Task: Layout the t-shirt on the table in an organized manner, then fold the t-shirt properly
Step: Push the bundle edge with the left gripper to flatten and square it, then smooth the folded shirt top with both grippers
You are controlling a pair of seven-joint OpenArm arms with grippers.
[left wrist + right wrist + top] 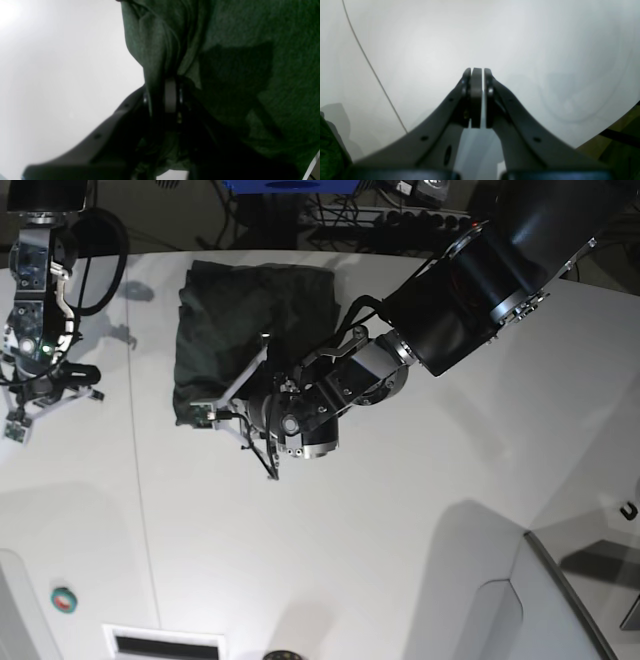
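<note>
The dark green t-shirt lies as a folded, roughly rectangular bundle on the far middle of the white table. My left gripper is shut on a bunched fold of the t-shirt, with cloth pinched between its fingers. In the base view this left gripper sits near the middle of the shirt's near edge, its arm coming in from the upper right. My right gripper is shut with nothing in it, above bare table. A corner of the t-shirt shows at the lower left of that view.
A thin dark seam crosses the tabletop left of the shirt. The right arm stands at the table's far left. A small round green and red object and a slot lie near the front edge. Cables and equipment crowd behind the table.
</note>
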